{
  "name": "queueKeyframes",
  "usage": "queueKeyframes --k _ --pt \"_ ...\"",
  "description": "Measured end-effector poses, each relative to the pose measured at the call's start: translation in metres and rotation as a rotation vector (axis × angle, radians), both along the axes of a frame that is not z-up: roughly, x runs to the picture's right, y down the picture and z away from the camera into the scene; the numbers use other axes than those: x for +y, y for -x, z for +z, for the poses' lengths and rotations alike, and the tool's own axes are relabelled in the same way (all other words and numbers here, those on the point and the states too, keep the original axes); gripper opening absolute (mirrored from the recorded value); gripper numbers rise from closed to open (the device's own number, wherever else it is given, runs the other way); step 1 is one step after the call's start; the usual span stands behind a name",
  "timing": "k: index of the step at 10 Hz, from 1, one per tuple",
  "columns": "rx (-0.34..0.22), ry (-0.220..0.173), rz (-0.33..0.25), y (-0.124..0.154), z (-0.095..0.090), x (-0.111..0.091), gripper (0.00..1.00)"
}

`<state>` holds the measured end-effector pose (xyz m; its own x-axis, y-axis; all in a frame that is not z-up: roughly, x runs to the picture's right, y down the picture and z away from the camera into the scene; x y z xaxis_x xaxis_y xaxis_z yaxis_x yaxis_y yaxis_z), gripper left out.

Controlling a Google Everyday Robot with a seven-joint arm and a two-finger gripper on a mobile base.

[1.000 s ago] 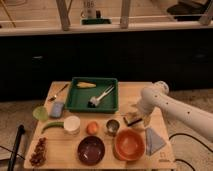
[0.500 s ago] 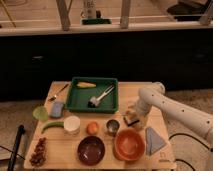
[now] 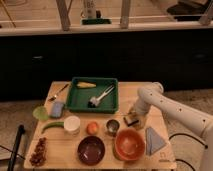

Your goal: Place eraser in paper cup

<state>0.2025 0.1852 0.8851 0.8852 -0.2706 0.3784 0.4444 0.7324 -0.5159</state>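
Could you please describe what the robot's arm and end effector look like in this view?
The arm is glossy white, built of thick, rounded tubular segments joined at a bulbous elbow, with small dark dots but no sleeves or cables visible on it. The end effector, over the right side of the light wooden table beside the small shiny metal cup, looks darker and more compact.

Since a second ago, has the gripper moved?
No, barely: the gripper stays beside the metal cup, behind the orange bowl; it has only come down a little.
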Motion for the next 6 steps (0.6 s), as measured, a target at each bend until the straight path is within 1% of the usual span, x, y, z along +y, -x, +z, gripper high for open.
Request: queueKeyframes --k 1,3,5,6 --pt "0.000 0.000 -0.001 0.0001 -0.0016 -0.0015 0.18" --pt "0.001 0.001 -0.005 -0.0010 -0.0038 -0.0023 0.02" --pt "-0.005 -0.005 -0.008 -0.0004 -0.0054 -0.0052 0.00" --pt "-0.012 -0.016 -0.003 -0.0006 -0.0104 -0.0112 0.00"
